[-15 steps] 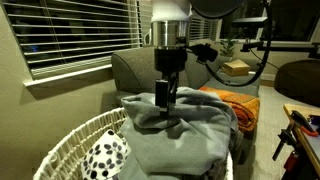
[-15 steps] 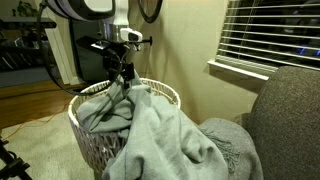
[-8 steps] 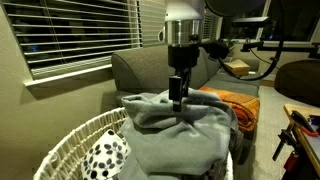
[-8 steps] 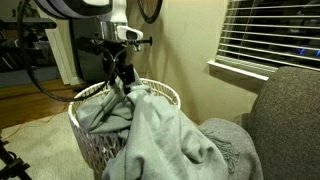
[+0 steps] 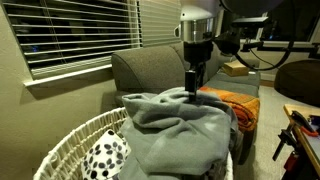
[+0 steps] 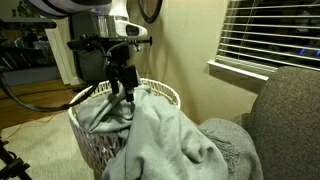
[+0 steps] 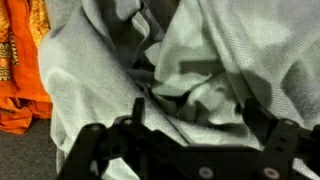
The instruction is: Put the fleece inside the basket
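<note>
The fingers (image 7: pixel 95 148) are spread wide, gripping nothing, just above the basket (image 6: pixel 95 150). The fleece (image 6: pixel 160 130) is heaped in the basket, with one part hanging over its rim. A spotted cloth (image 5: pixel 105 155) lies inside the basket; an orange blanket (image 5: pixel 238 103) lies beside it.

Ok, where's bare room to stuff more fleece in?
Free: inside the basket, between its wall-side rim and the spotted cloth, in an exterior view. Crowded: the sofa side, where the fleece heaps over the rim beside the orange blanket.
</note>
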